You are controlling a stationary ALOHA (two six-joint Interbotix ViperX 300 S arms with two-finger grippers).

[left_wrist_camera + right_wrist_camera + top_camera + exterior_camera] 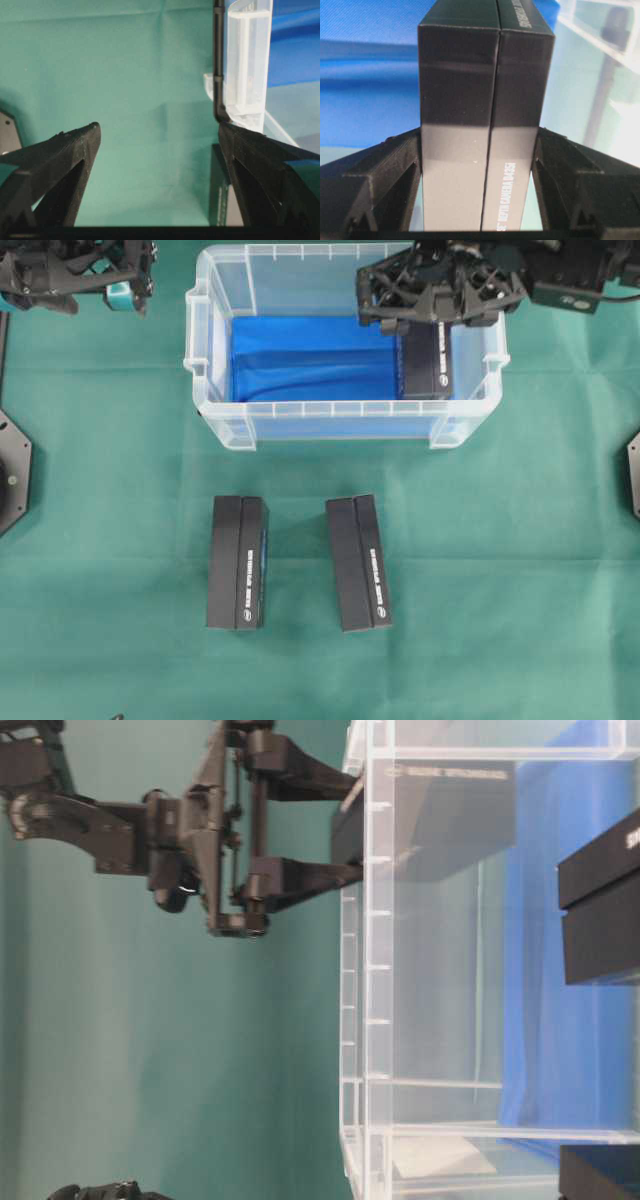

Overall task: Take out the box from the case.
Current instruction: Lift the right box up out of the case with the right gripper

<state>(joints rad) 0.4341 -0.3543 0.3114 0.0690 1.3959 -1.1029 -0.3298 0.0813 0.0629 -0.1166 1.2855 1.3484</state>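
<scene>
At the upper centre of the overhead view sits the case, a clear plastic bin with a blue-lined floor, resting on the green cloth. Inside its right end, a black box is gripped by the right gripper, which reaches down over the case's upper right corner. The right wrist view shows the box filling the gap between the two black fingers, each pressed flat against a side of it, so the jaws are clamped on the box. The table-level view shows the same gripper with both fingers running into the open top of the case, the box between them.

Toward the upper left of the overhead frame, the left gripper hangs outside the case; its fingers stand wide apart over bare cloth, holding nothing.

Below the case, two more black boxes lie on the cloth, one at lower left, one at lower centre, well apart from the bin.
</scene>
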